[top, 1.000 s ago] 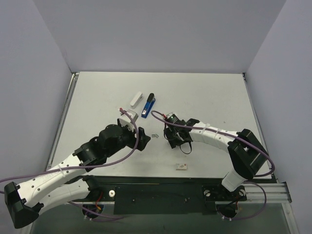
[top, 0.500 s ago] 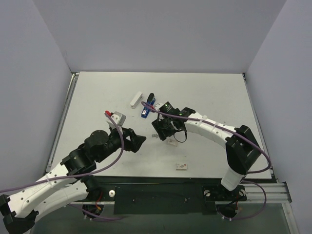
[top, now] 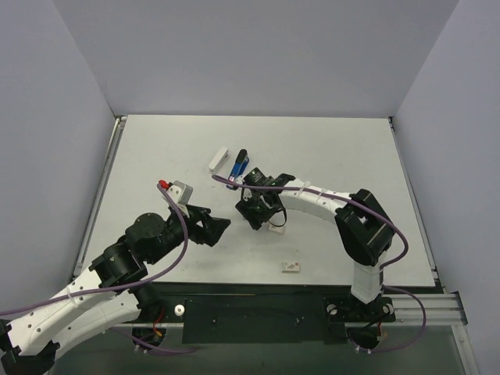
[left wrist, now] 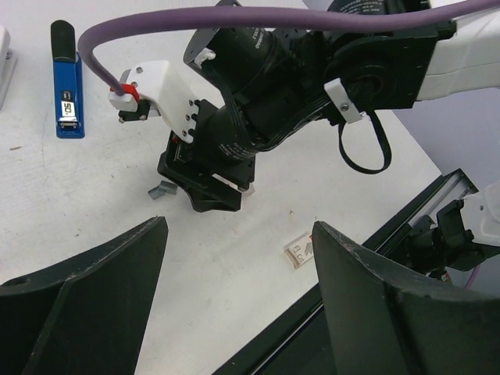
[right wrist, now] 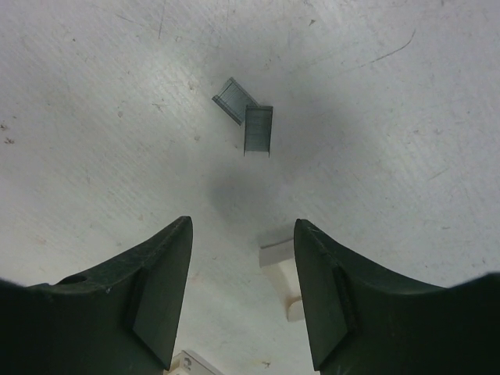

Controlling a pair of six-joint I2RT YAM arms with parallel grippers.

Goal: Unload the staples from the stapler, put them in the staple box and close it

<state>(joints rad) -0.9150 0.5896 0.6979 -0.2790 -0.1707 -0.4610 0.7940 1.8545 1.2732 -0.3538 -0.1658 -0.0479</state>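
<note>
The blue stapler [top: 239, 163] [left wrist: 66, 90] lies flat at the table's middle back. A small grey clump of staples [right wrist: 246, 121] [left wrist: 162, 190] rests on the table just ahead of my right gripper [right wrist: 242, 226] [top: 256, 209]. That gripper points down at the table, open and holding nothing. A small white plastic piece [right wrist: 280, 262] lies on the table between its fingers, close to the right one. My left gripper [left wrist: 241, 226] [top: 220, 226] hangs open and empty to the left of the right one, over bare table.
A white oblong object [top: 219, 159] lies left of the stapler. A small staple box [top: 291, 267] [left wrist: 301, 250] sits near the table's front edge [left wrist: 406, 223]. A purple cable [left wrist: 258, 14] arches over the right wrist.
My left arm has risen a little. My right gripper has moved left and slightly back, over the spot beside the staples.
</note>
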